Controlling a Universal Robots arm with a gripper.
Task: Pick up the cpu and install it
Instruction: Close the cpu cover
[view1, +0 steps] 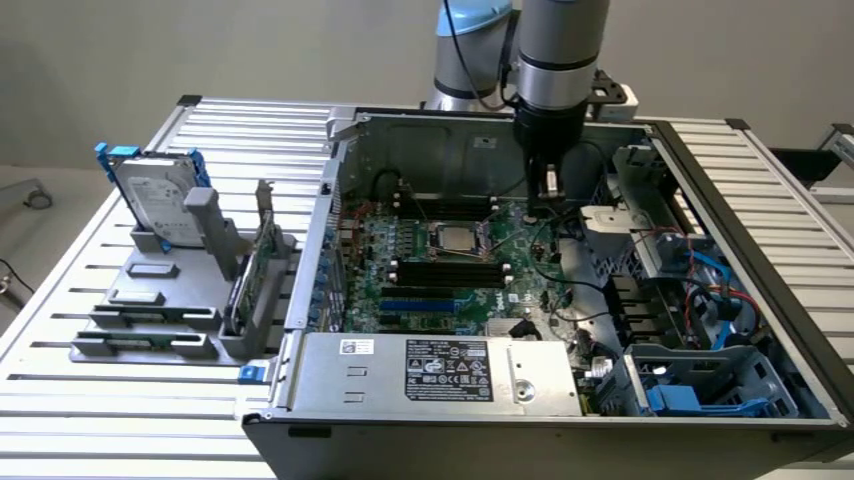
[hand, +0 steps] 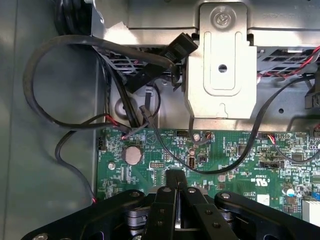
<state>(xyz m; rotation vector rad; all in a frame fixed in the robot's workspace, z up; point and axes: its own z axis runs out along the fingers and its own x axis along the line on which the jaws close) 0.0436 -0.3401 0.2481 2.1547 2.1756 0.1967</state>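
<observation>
One arm (view1: 554, 50), one claw (view1: 547, 188), down inside open PC case (view1: 441, 140).

Exterior view:
- claw low over far part of green board (view1: 441, 295), close to rear wall of case.
- task's cpu (view1: 451, 240) toward exterior view's left of claw and nearer camera than it. Near but apart, no contact.
- cpu = silvery square lying flat inside dark socket frame (view1: 451, 222), looks level w/ frame. Can't tell if fully seated or latched.
- hard drive (view1: 150, 195) w/ blue brackets well off to exterior view's left of claw, outside case, upright on grey rack (view1: 134, 330). Not the target.

Wrist view:
- claw (hand: 175, 176) closed, fingers pressed together, nothing seen btw them. Empty by the look of it.
- green board (hand: 235, 150) directly under tips.
- coin cell (hand: 132, 155) just beside tips.
- black cables (hand: 37, 65) looped ahead of claw. One thin lead (hand: 215, 171) crosses board close ahead of tips.
- metal bracket (hand: 222, 65) further ahead, past board edge.

Judgement:
- cpu prob. already laid in socket, claw off it. Step in hand reads as the install end of the job.
- To do it well: hold claw vertical, go slow, avoid thin lead and cable loops, no dragging tips over board parts.
- Any push on cpu: flat, centred, light, no side load on socket.
- Main risk: snagged cable tugging a connector.
</observation>
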